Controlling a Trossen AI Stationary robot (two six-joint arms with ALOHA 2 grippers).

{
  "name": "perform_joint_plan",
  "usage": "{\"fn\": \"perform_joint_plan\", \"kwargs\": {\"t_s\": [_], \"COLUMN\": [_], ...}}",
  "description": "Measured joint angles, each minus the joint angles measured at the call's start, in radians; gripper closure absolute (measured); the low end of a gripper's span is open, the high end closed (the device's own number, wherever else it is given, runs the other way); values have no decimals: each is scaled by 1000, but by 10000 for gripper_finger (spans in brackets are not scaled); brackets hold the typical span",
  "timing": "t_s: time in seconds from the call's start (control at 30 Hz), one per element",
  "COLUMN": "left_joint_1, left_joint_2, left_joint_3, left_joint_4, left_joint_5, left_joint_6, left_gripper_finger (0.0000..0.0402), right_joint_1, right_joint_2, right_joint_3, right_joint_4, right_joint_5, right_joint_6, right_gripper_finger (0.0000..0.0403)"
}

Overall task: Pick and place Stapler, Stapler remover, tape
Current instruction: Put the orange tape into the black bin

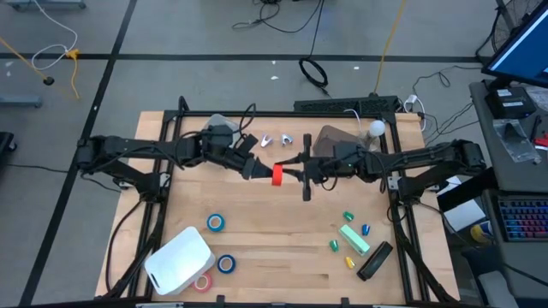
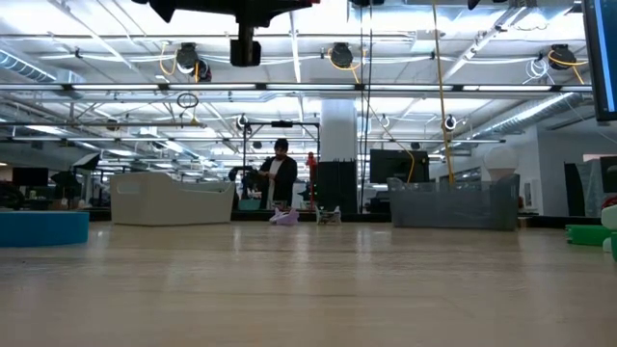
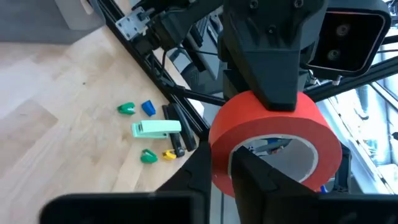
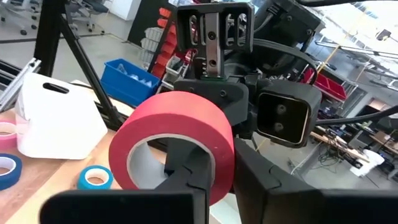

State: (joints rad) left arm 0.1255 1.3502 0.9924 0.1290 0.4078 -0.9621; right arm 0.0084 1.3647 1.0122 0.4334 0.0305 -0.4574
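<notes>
Above mid-table, both arms' fingers (image 3: pixel 249 180) gripping red tape (image 1: pixel 277 175)

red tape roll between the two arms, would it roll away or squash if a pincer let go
The red tape roll is a round ring, so dropped on edge it would probably roll. Its wall looks thick and wound tight, likely stiff enough not to squash. Both the left pincer and right pincer grip its wall; it seems light.
</notes>
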Motion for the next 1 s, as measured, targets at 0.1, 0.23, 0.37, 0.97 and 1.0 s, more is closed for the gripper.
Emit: {"fn": "perform_joint_plan", "kwargs": {"t_s": [0.1,0.23,0.37,0.97,1.0], "left_joint_1": [11,39,74,21,14], "left_joint_2": [1,0,-10,-23,-28], "left_joint_3": [-1,-1,-1,-1,-2], "left_joint_4": [-16,-60,-207,-734,-740], "left_joint_5": [17,40,107,90,89], "left_joint_6": [20,66,125,87,82], "left_gripper_finger": [308,252,217,231,233], "right_joint_1": [-1,0,-12,-391,-410], "right_joint_2": [-1,-4,-34,-105,-99], "right_joint_3": [0,0,1,-1,-1], "right_joint_4": [-19,-65,-171,-1046,-1066], "right_joint_5": [18,106,246,477,461], "right_joint_6": [26,27,3,341,351], "right_gripper_finger": [373,373,373,373,373]}}
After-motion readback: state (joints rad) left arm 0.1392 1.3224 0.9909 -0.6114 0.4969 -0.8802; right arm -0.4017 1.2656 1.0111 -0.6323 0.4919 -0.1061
